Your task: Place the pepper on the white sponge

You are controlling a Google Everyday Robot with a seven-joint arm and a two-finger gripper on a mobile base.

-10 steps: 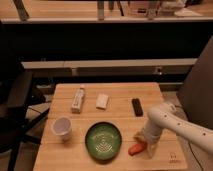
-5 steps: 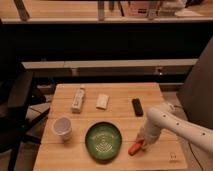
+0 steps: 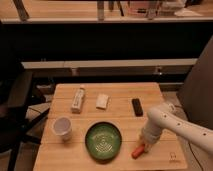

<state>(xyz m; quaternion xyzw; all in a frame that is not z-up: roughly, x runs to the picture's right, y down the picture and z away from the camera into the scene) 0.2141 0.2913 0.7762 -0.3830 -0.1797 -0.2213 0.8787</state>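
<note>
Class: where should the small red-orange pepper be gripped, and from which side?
Probably across its narrow width at mid-length, from above: the small red-orange pepper lies flat on the wooden table. The robot's tool hangs over its right end.

The white tubular robot arm (image 3: 177, 126) reaches in from the right, elbow raised, its pale gripper (image 3: 144, 145) angled down low at front-right

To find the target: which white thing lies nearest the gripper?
The flat white sponge, left of the black remote; tube and cup lie farther. The gripper is at the pepper.
</note>
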